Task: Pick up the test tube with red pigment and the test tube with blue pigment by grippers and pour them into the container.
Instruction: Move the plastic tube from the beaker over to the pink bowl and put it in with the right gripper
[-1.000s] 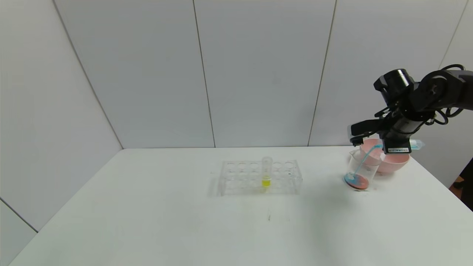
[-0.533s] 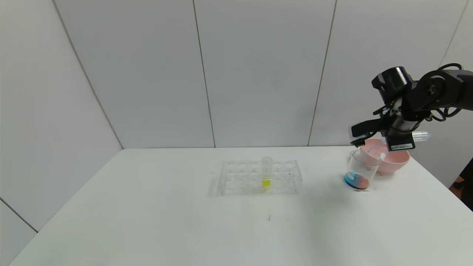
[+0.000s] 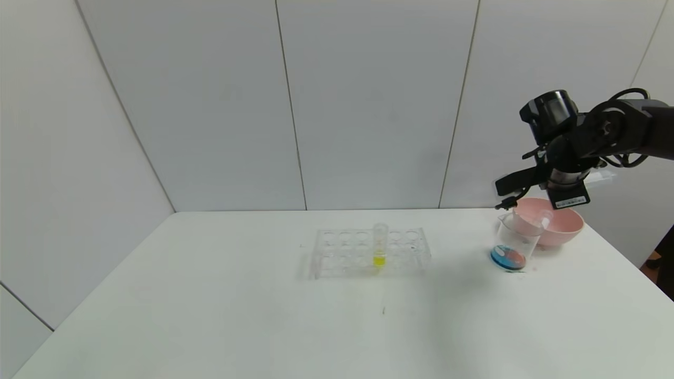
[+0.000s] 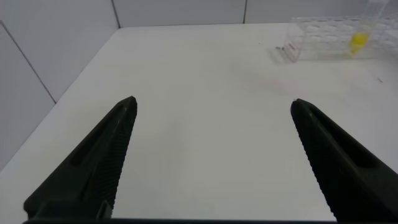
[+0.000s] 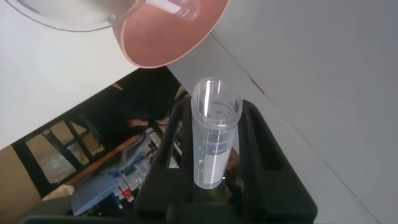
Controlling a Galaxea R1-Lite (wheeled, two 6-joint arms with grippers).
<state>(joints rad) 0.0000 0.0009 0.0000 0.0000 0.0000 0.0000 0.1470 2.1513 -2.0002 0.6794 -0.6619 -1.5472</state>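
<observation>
My right gripper hangs above the beaker and the pink bowl, shut on the test tube with blue pigment. That tube is tilted and looks empty; its end sticks out past the gripper. The container, a clear glass beaker, stands on the table with blue and red liquid at its bottom. No tube with red liquid shows; a clear empty tube lies in the pink bowl. My left gripper is open and empty, low over the table's left part.
A pink bowl stands just behind the beaker near the table's right edge. A clear tube rack at mid-table holds a yellow-liquid tube. The rack also shows in the left wrist view.
The blue stream from the tube into the beaker has stopped. My right gripper has risen and shifted slightly left with the tube, which now looks empty.
</observation>
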